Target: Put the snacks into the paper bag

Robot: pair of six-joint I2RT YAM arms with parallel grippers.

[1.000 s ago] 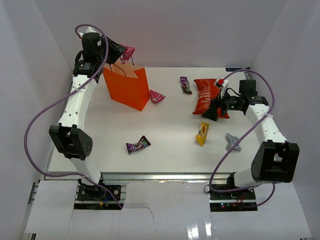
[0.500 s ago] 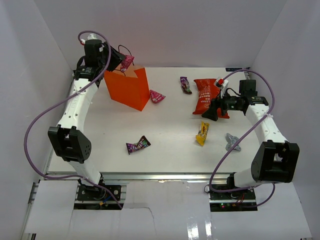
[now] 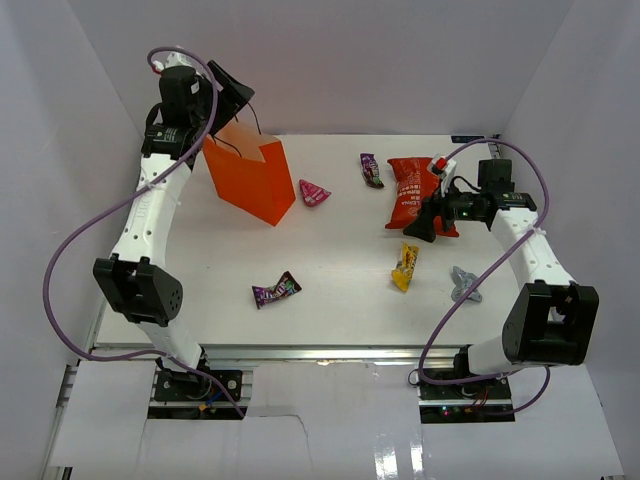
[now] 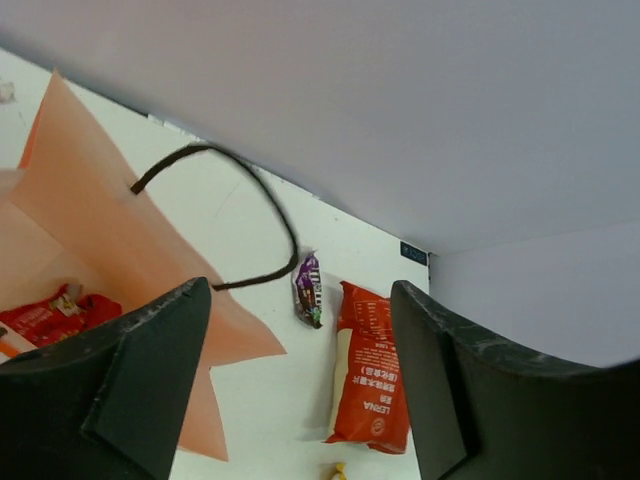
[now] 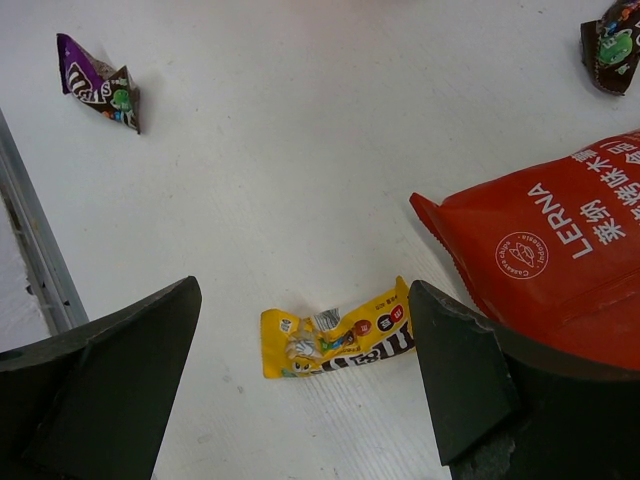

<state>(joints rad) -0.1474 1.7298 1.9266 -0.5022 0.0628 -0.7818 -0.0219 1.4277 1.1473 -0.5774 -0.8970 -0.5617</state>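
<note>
top: high, behind arms | wrists: close, angled down | shared: crisp bag [image 3: 411, 192]
</note>
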